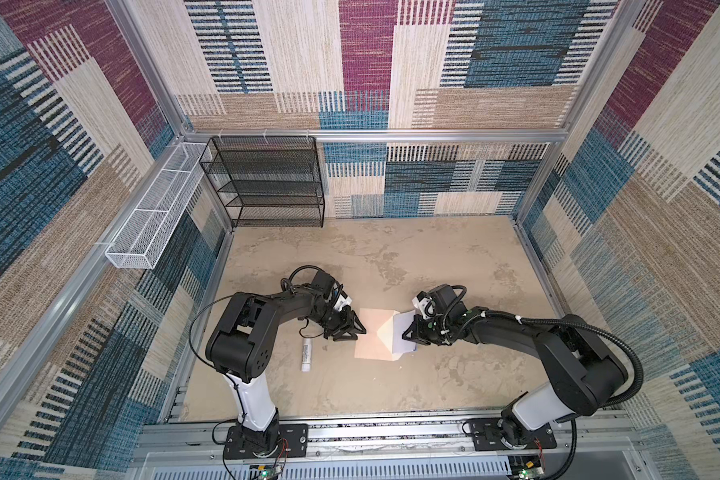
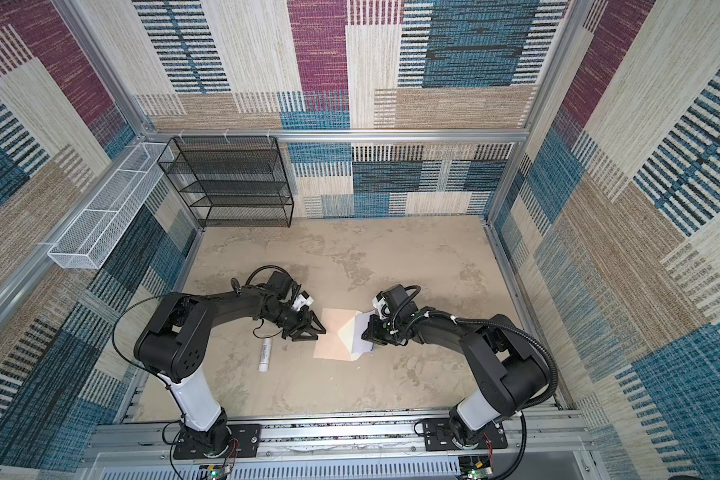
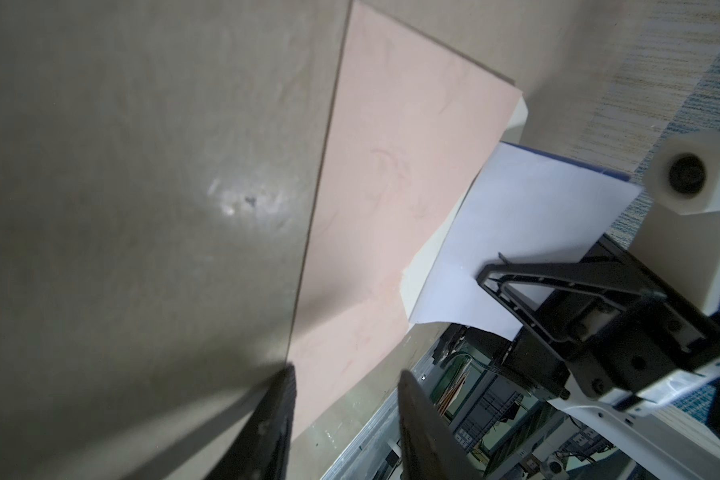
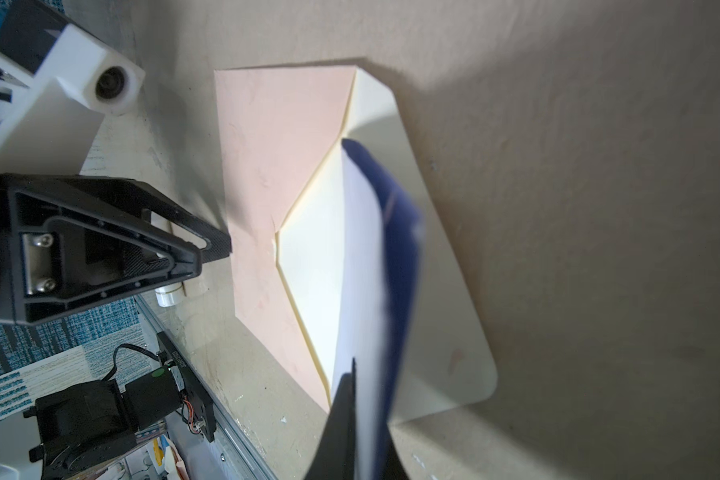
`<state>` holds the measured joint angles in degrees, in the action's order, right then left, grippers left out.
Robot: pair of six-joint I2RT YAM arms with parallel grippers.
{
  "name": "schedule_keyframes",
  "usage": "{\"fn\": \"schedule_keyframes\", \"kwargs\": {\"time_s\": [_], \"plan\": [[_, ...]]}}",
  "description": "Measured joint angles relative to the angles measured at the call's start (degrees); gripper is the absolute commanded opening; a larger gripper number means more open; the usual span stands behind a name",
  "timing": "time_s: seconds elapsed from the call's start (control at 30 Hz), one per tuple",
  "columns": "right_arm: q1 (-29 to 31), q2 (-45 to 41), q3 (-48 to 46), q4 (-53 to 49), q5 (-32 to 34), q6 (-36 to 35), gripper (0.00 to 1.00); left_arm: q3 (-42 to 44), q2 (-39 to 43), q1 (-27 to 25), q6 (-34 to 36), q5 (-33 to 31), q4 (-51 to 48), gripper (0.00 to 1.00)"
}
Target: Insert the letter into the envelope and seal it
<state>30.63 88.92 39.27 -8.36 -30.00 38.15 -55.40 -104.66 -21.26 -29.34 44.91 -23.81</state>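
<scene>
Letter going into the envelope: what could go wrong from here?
1. The right end effector pinches the letter by one edge and the sheet bows. It may buckle or ride over the pocket of the envelope instead of entering.
2. The left end effector stands open at the envelope's opposite edge and does not clamp it, so a push may slide the envelope.
</scene>
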Motion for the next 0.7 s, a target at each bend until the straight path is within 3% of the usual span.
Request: {"fn": "schedule_keyframes", "kwargs": {"time_s": [0.7], "plan": [[0.00,2.16,-0.31,0.07,-0.48,0.44,0.07,0.07,-0.48,0.02,0.85,0.94,0.11,0.44]]}}
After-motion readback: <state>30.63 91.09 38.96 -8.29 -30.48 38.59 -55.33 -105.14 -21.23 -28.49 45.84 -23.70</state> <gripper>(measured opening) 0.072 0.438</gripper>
